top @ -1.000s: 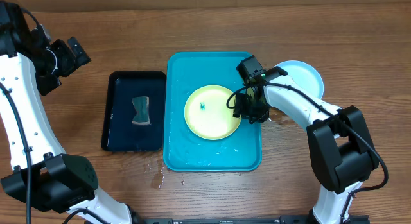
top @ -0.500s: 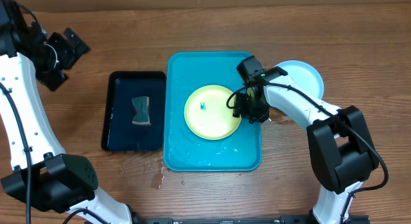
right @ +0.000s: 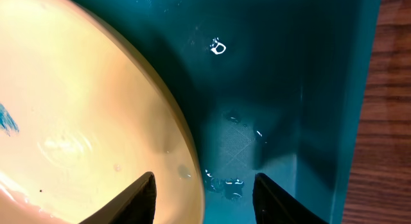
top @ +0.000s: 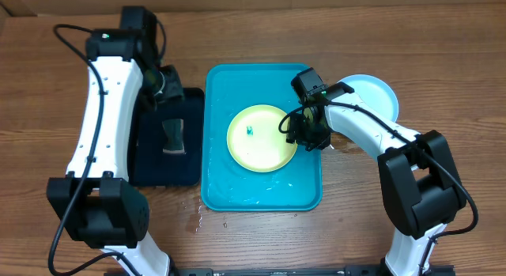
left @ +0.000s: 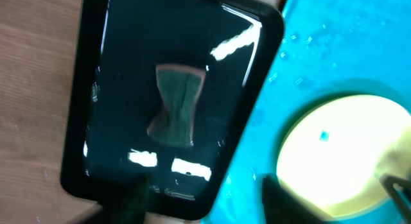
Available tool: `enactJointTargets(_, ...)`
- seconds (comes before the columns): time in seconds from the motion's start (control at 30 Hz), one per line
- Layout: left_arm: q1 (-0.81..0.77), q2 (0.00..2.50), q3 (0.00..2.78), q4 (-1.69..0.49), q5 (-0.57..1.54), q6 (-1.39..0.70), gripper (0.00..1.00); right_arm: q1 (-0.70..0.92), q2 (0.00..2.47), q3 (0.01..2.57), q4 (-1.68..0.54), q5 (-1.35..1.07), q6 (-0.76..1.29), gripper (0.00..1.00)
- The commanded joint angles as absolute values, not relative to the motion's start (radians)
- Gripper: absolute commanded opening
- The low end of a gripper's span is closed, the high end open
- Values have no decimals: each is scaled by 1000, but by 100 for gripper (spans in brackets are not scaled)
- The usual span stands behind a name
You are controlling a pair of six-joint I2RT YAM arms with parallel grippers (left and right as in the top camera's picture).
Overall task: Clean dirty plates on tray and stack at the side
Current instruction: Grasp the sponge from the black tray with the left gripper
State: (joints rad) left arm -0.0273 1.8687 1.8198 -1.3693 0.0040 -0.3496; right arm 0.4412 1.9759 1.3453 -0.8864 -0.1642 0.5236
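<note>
right claw [right: 204,185] open astride plate [top: 261,139] rim | left claw [left: 205,195], blurred, seemingly open above sponge [left: 174,105] | risk: unclamped plate skids across wet tray [top: 217,181]

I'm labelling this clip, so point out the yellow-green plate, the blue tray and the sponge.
yellow-green plate [top: 262,146]: overhead view, its pale centre.
blue tray [top: 237,189]: overhead view, bare floor near its front rim.
sponge [left: 174,105]: left wrist view, its narrow middle.

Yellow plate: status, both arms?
Right gripper open, straddling yellow plate rim on blue tray. Left gripper open over black tray, sponge not picked up. Blue smear on plate. No obstruction seen.
</note>
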Motion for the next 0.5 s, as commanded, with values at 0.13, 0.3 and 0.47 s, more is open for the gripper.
enactJointTargets(0.13, -39, 1877, 1618, -1201, -82, -108, 44, 445, 1953, 1349, -884, -154, 525, 50)
enactJointTargets(0.3, -39, 1877, 1565, -1155, -77, -113, 41, 445, 1953, 1349, -884, -154, 525, 50)
enactJointTargets(0.47, -38, 1877, 1481, -1065, -78, -113, 36, 445, 1953, 1348, -884, -154, 525, 50)
